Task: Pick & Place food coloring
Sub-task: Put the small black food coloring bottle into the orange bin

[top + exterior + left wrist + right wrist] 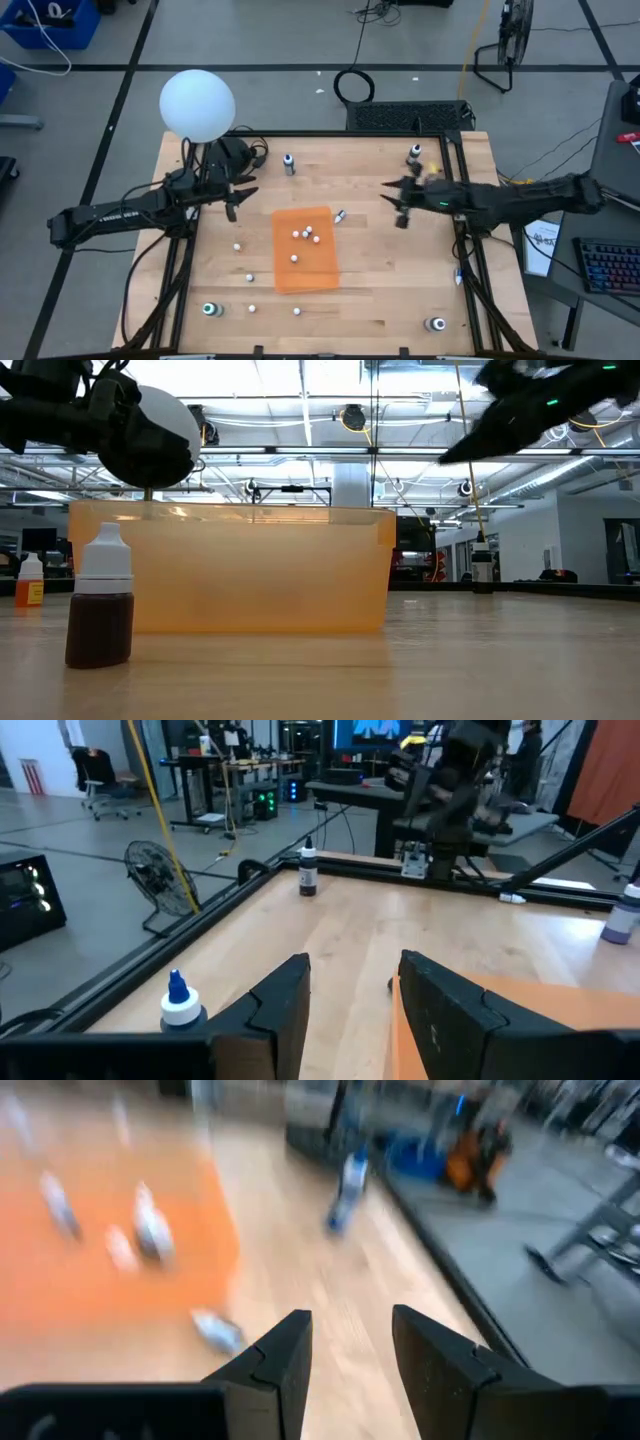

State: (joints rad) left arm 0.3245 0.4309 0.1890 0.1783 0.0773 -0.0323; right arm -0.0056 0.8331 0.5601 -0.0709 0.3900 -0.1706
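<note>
An orange tray [305, 250] lies at the table's middle with several tiny food coloring bottles [305, 235] inside. More bottles stand scattered on the wood: one brown with a white top [100, 610] near the front, one blue-topped [180, 1003], and one lying by the tray's far right corner [340, 216]. My left gripper [240, 197] hovers left of the tray, open and empty [350, 1000]. My right gripper [395, 205] hovers right of the tray, raised above the table, open and empty [350, 1350].
A large white globe [197, 105] stands on a stem at the far left corner, close behind my left arm. Dark bottles stand at the far edge [289, 163] and far right [414, 155]. Capped bottles sit near the front corners [210, 309] [437, 323]. A black rail frames the table.
</note>
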